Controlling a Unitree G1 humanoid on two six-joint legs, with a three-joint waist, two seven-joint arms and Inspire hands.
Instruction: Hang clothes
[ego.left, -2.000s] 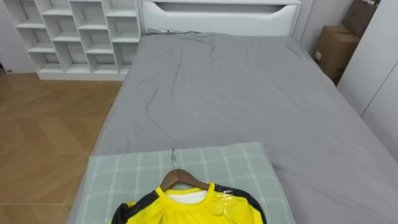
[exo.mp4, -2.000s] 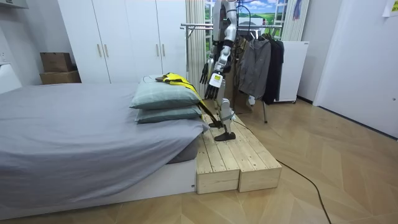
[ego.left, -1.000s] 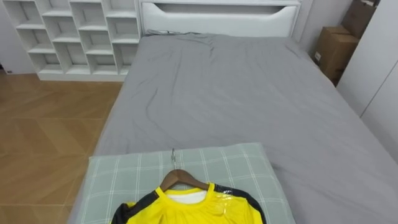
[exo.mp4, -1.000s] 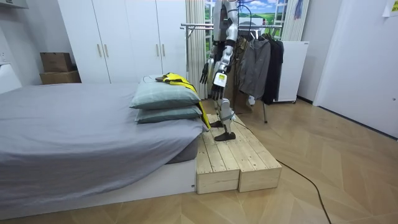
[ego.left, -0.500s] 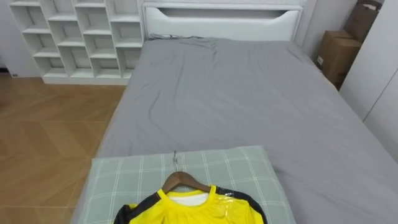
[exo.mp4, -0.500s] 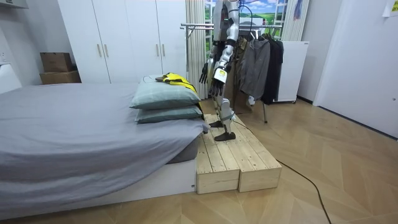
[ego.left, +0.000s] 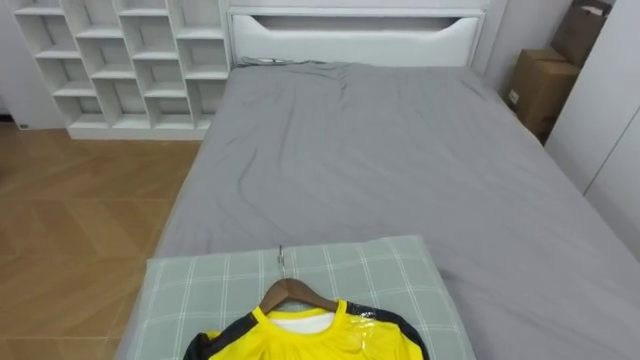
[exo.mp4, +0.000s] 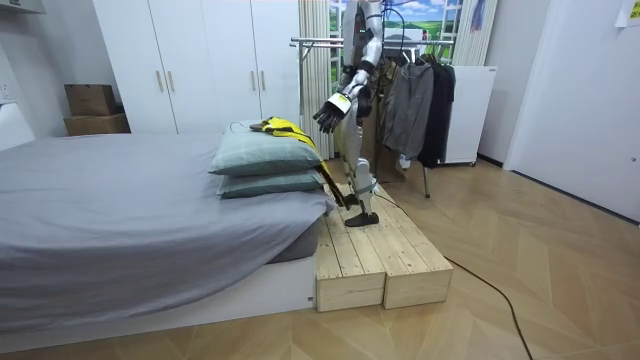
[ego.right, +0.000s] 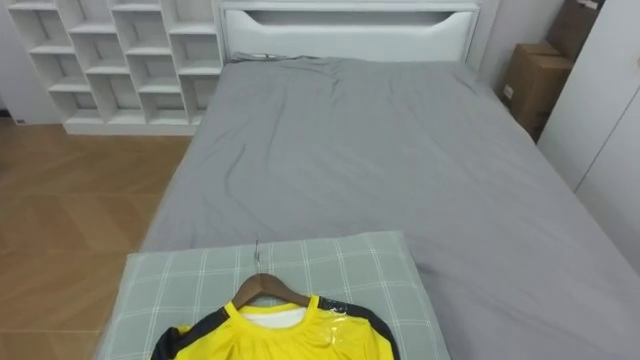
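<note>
Shirt (ego.left: 305, 338), yellow with black sleeves, lay on its curved wooden hanger (ego.left: 296, 292) atop a green checked pillow (ego.left: 200, 290) at the foot of the smooth grey bed (ego.left: 380, 150). The robot's left hand (exo.mp4: 326, 114) was raised toward the shirt, fingers loosely spread (holding nothing). Dark garments (exo.mp4: 415, 105) hung on the metal rack (exo.mp4: 315, 42) behind

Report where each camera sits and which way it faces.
Left eye view: on the head, looking down along the bed to the headboard, shirt on its hanger nearest.
Right eye view: same aim, a little to the right; shares all that.
Room view: off the robot's left, across the bed; robot on the platform, left hand raised toward the shirt, shared with the eye views.
</note>
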